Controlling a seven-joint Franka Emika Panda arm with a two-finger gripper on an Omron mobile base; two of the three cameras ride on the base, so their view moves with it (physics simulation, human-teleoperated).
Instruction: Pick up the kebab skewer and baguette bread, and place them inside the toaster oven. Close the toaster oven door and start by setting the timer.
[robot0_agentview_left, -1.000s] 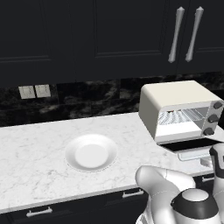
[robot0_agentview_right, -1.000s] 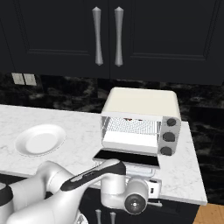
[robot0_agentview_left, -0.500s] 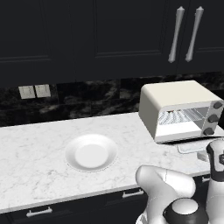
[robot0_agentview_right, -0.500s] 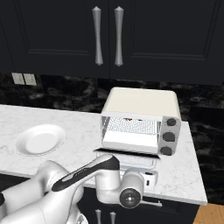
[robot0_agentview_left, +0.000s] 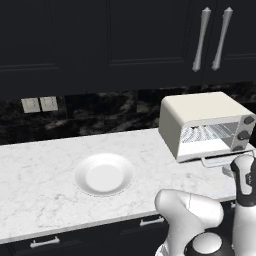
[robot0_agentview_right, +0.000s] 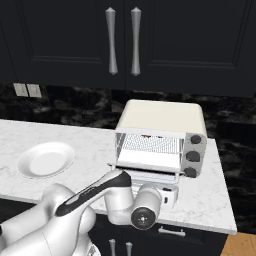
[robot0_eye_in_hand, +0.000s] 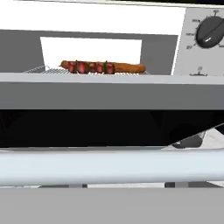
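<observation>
The cream-white toaster oven stands at the right end of the counter, also seen as the toaster oven. Its door hangs open, low in front. On the wire rack inside lie the kebab skewer and, just behind it, the baguette bread. My gripper sits at the door's front edge. The pale bar handle runs straight across the hand view, very close. My fingers are hidden, so how the jaws stand on the bar is unclear.
A white plate sits mid-counter, left of the oven. Three dark knobs line the oven's right side; one knob shows in the hand view. Dark cabinets hang above, and the counter edge lies just below my hand.
My hand has closed in on the door's handle, and the arm's forearm has shifted a little. The door's dark glass shows less than before, as if slightly raised.
</observation>
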